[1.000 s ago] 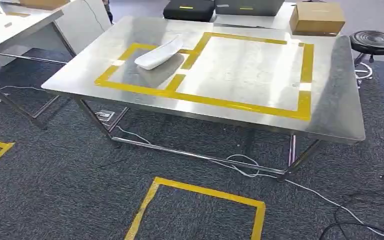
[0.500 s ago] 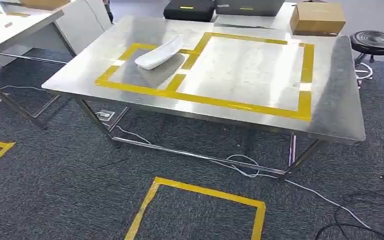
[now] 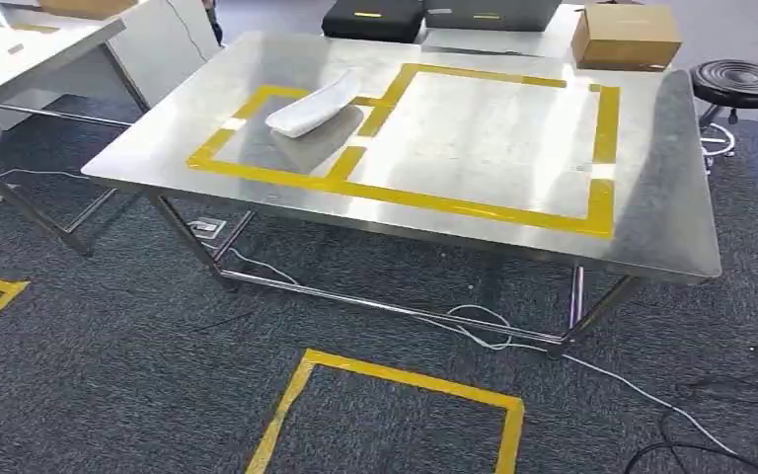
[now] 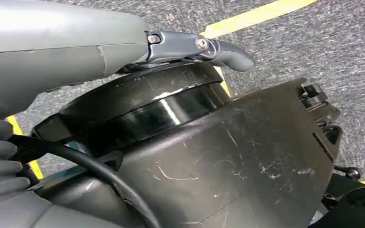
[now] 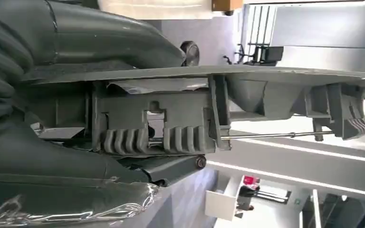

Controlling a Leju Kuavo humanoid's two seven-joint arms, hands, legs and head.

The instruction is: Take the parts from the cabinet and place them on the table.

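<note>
A white curved part (image 3: 314, 105) lies on the steel table (image 3: 651, 197), inside the smaller of two yellow-taped rectangles, at the table's left. In the right wrist view my right hand (image 5: 76, 42) grips a long grey moulded part (image 5: 275, 90) with ribs and clips; the thumb lies along one side and dark fingers (image 5: 171, 166) along the other. Crinkled clear film (image 5: 100, 204) sits by the hand. In the left wrist view my left hand (image 4: 76, 47) holds a large black moulded part over the carpet, a dark finger (image 4: 218, 47) stretched out.
The larger taped rectangle (image 3: 602, 128) on the table is bare. A yellow-taped square (image 3: 395, 380) marks the carpet in front of the table. Cables (image 3: 651, 400) run across the floor at right. Behind stand a cardboard box (image 3: 626, 36), a black stool (image 3: 740, 83) and black cases (image 3: 373, 18). Another table (image 3: 20, 49) stands left.
</note>
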